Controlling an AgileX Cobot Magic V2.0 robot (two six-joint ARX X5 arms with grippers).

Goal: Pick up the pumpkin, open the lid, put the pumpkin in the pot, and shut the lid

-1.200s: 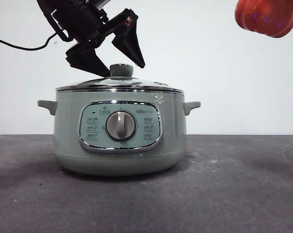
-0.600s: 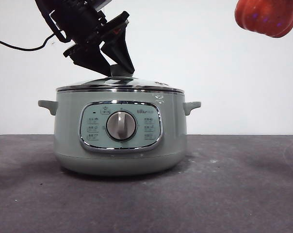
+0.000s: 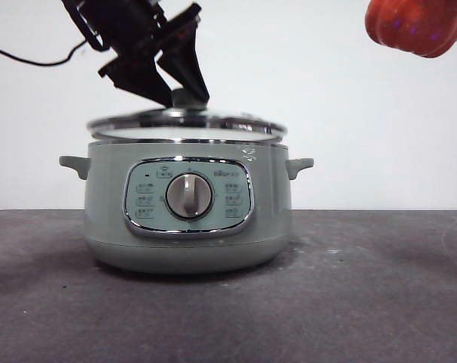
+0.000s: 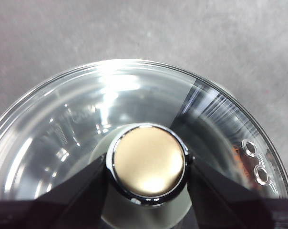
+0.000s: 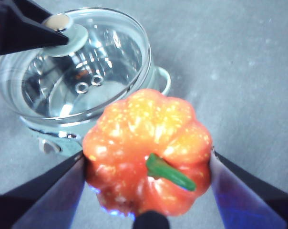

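Observation:
The sage-green pot [image 3: 187, 215] stands on the dark table. Its glass lid [image 3: 187, 125] hangs just above the rim, slightly lifted. My left gripper [image 3: 181, 94] is shut on the lid's knob [image 4: 148, 162], its jaws pressing both sides of the chrome cap. The orange-red pumpkin [image 5: 149, 152] with its green stem is held high at the upper right [image 3: 418, 26], my right gripper [image 5: 148, 164] shut on it, to the right of and above the pot [image 5: 63, 129].
A black cable [image 3: 32, 57] trails from the left arm at the upper left. The pot's side handles [image 3: 300, 165] stick out left and right. Grey tabletop [image 3: 365, 287] stretches in front of and beside the pot.
The left gripper closed on the lid's knob and raised the lid a little off the pot's rim. The pumpkin has stayed where it was.

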